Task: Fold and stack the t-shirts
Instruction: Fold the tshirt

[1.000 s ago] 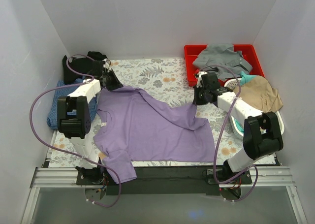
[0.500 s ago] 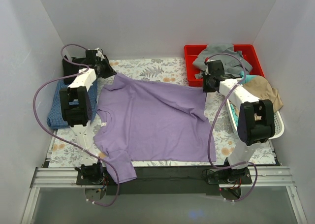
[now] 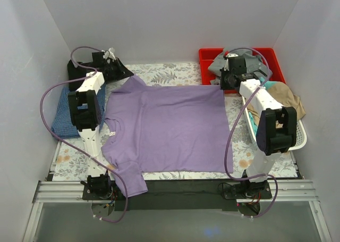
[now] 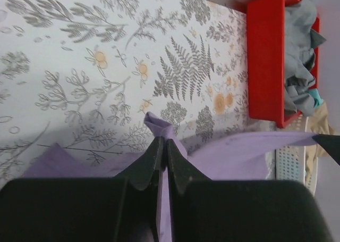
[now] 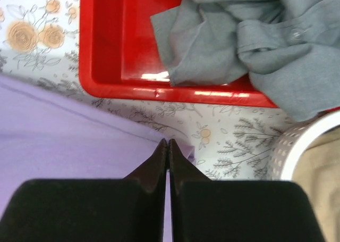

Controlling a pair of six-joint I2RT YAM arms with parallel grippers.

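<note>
- On the floral-covered bench [image 3: 175,74], centre: lilac t-shirt [image 3: 164,127], spread nearly flat, collar toward the left, hem toward the right, near sleeve hanging over the front edge.
- Left pincer [image 4: 161,143]: fingers together, clamped on a small fold of the lilac t-shirt at its far-left sleeve corner, raised above the bench.
- Right pincer [image 5: 168,144]: fingers together, clamped on the far-right hem corner of the lilac t-shirt, just beside the red bin [image 3: 204,66].
- Blue check t-shirt [image 3: 62,117]: at the bench's left edge, partly under the left arm.
- Black t-shirt [image 3: 74,74]: far-left corner, beyond the blue one; possibly folded, but mostly hidden by arm and cable.
- Red bin contents: crumpled grey garment [image 5: 255,34].
- White basket [image 3: 297,138]: right of the bench, holding a tan cloth [image 3: 284,101].
</note>
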